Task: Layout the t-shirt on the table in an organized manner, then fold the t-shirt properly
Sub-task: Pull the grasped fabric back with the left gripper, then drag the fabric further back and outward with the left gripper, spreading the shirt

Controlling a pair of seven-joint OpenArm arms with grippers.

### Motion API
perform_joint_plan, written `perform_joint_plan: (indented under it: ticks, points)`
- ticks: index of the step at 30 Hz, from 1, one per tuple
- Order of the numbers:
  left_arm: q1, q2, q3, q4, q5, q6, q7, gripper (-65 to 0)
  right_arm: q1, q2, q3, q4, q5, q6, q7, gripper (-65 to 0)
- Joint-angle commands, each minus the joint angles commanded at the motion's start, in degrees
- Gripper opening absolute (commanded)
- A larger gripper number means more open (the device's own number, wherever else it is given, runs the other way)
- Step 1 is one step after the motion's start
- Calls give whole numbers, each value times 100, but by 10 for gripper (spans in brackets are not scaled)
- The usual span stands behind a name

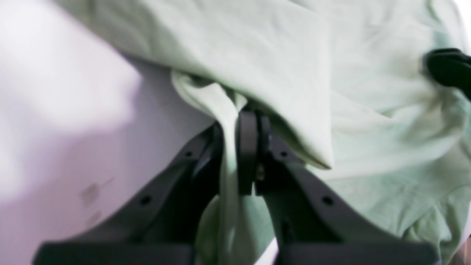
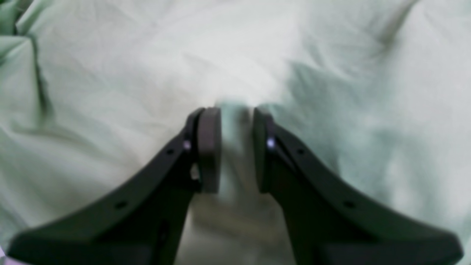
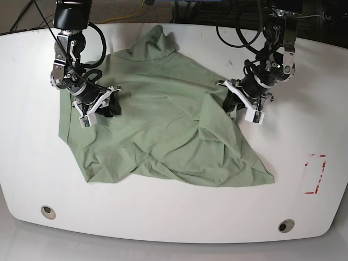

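Note:
The pale green t-shirt (image 3: 163, 119) lies crumpled and wrinkled across the middle of the white table (image 3: 174, 217), with one sleeve pointing to the far edge. In the base view my left gripper (image 3: 231, 100) is at the shirt's right edge. The left wrist view shows this gripper (image 1: 239, 121) shut on a narrow fold of the t-shirt (image 1: 294, 55) lifted off the table (image 1: 55, 110). My right gripper (image 3: 111, 106) is at the shirt's left side. In the right wrist view its fingers (image 2: 209, 147) stand slightly apart over the t-shirt (image 2: 110, 73) cloth.
Two round grey grommets (image 3: 48, 212) (image 3: 286, 225) sit near the table's front edge. Red tape marks (image 3: 315, 174) lie at the right. Cables run along the far edge behind both arms. The right gripper (image 1: 449, 68) shows as a dark shape across the shirt in the left wrist view.

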Motion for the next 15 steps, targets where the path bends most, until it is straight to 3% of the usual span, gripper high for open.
perform_joint_plan:
  ticks: [15]
  points:
    - [976,26,-1116,563,-9,-18,0,-628,0,0,0,0,9,0,0,-499]
